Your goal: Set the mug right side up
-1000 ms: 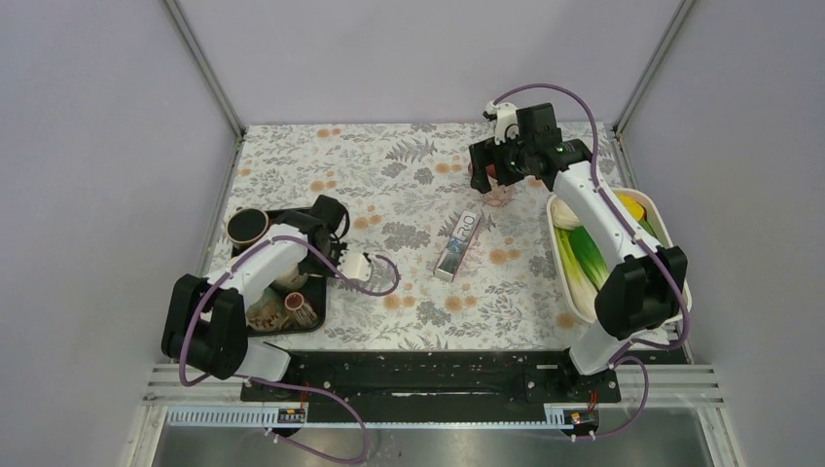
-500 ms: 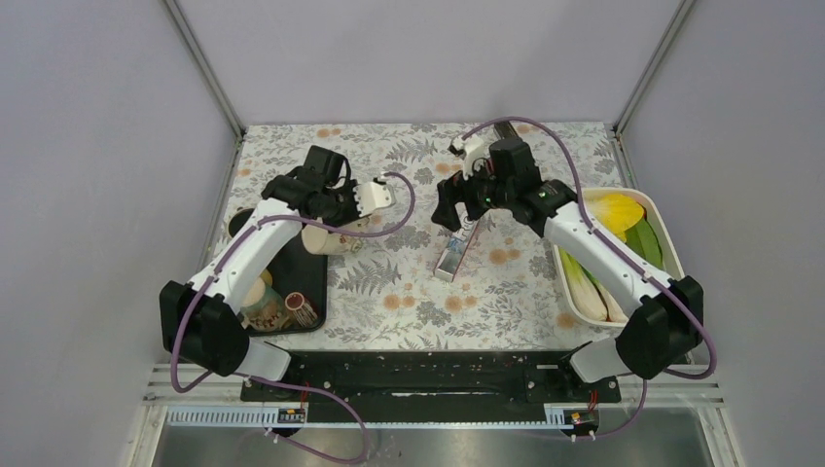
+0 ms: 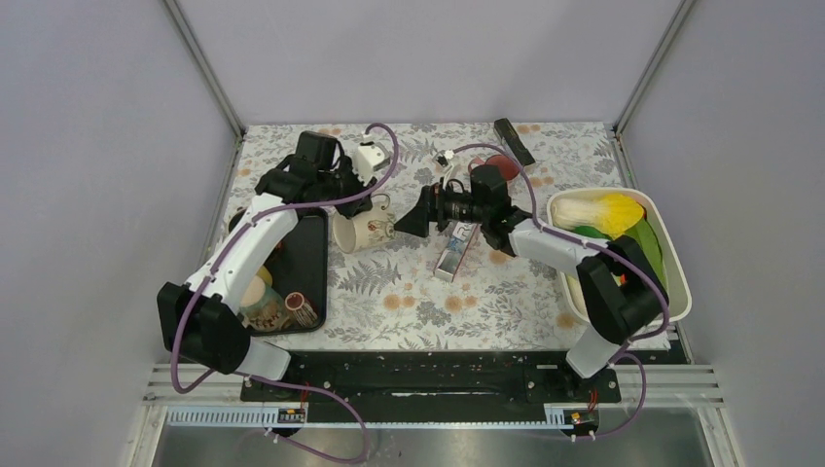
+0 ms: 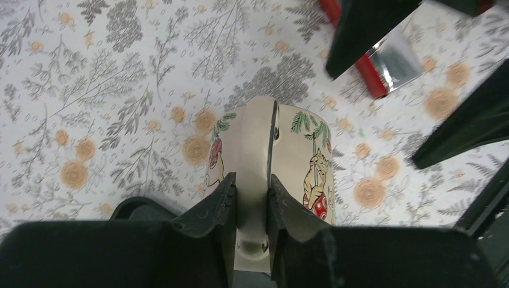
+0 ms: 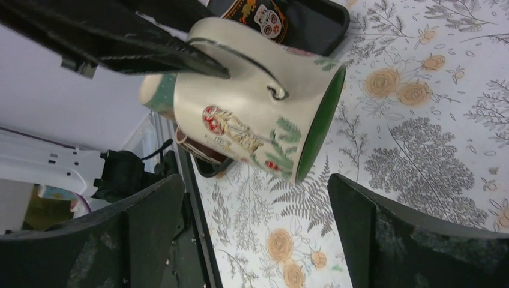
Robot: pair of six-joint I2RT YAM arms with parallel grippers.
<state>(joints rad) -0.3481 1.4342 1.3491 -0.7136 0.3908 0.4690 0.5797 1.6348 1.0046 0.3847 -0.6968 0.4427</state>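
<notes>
The mug (image 3: 362,232) is cream with cartoon pictures and a green inside. It is tilted on its side just right of the black tray. My left gripper (image 3: 375,201) is shut on its handle. In the left wrist view, the handle sits between the fingers of the left gripper (image 4: 252,180) with the mug (image 4: 303,150) below. My right gripper (image 3: 413,222) is open and empty, just right of the mug and pointing at it. In the right wrist view, the mug (image 5: 258,96) hangs beyond the wide-open right gripper (image 5: 255,186).
A black tray (image 3: 313,255) with jars and cups lies at the left. A toothpaste box (image 3: 457,248) lies mid-table under the right arm. A white basket (image 3: 674,277) of vegetables stands at the right. A red mug (image 3: 503,165) and a black remote (image 3: 513,141) are at the back.
My left gripper has carried the mug by its handle from the tray's edge up and rightward over the cloth. My right arm has swung from the red mug down and left to face the cream mug.
</notes>
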